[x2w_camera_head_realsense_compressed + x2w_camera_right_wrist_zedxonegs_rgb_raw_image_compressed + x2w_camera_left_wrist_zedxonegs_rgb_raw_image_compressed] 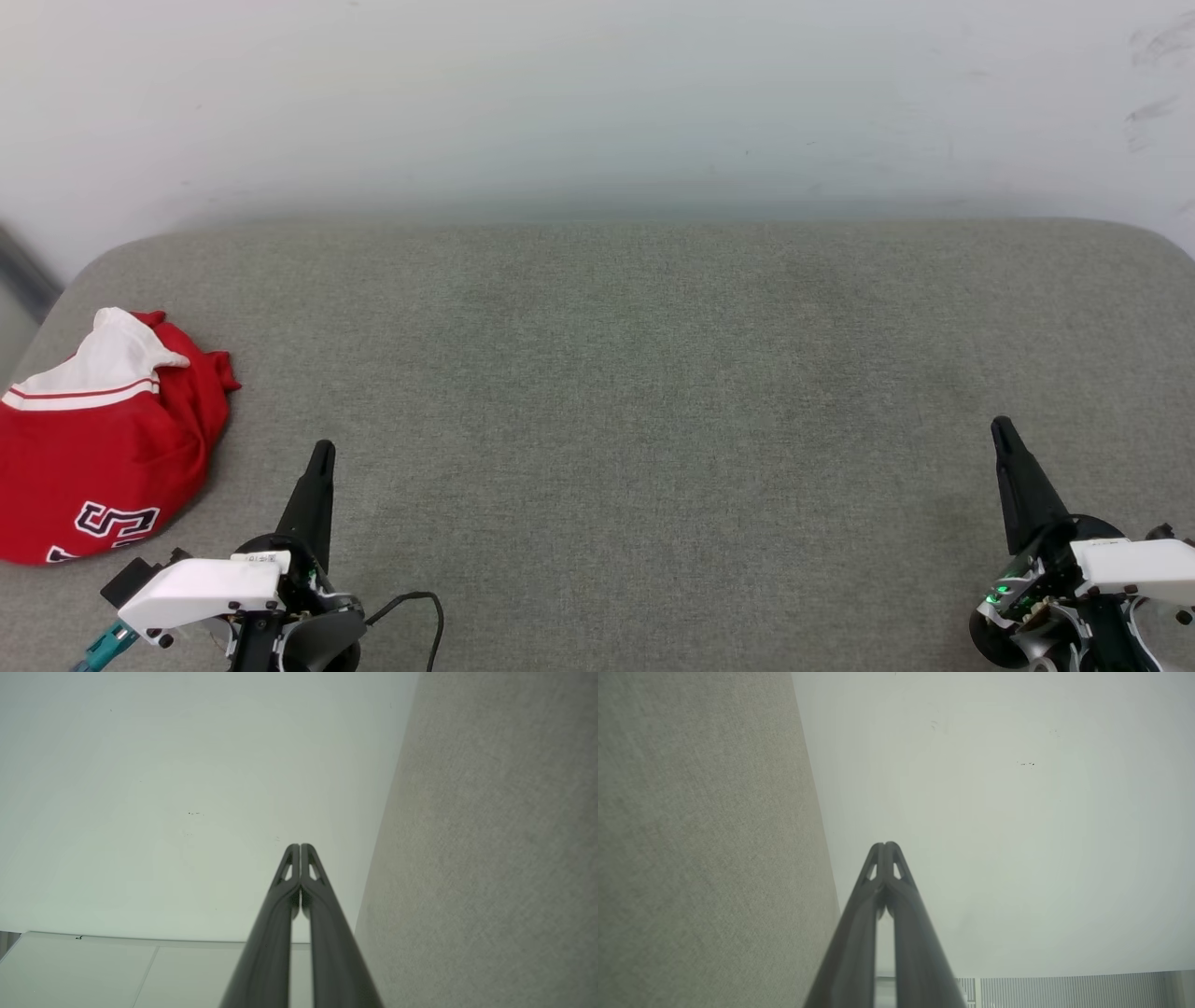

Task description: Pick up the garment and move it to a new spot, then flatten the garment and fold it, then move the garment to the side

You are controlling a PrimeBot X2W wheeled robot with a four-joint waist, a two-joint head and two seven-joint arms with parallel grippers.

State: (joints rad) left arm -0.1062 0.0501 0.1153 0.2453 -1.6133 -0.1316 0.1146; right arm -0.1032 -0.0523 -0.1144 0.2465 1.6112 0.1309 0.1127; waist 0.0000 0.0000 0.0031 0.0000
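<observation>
Head view: the garment [103, 457] is a crumpled heap at the far left of the grey surface [653, 420], partly cut off by the frame's left edge. The left pincer [322, 457] is the nearer one. It sits just right of the heap, apart from it, no contact. The right pincer [1004, 434] is well apart, across the whole surface. So the garment lies to the left of the left pincer, about level with its tip.

The heap's long axis runs near-to-far, leaning slightly right at the far end. Block lettering [112, 523] is at the near end, and the white sleeve [112, 359] with red stripe trim is at the far end. Judgement: the pick falls to the left arm, which needs a swing leftward and the jaws parted first.

Both pincers are clenched and empty. In the left wrist view the left pincer [886, 847] has its fingers pressed together at the tips. In the right wrist view the right pincer [299, 848] is the same. Both aim toward the pale wall [597, 93].

Materials:
- **Garment:** red, thin-looking, limp, with deep rumpled folds. It will likely drape and bunch when lifted.
- **Surface:** matte grey woven cloth with rounded corners and a padded look, probably some drag on fabric.
- **Fingers:** long, dark and tapered, with a small slot near each tip.
- **Wall:** smooth, with a few scuffs.
</observation>
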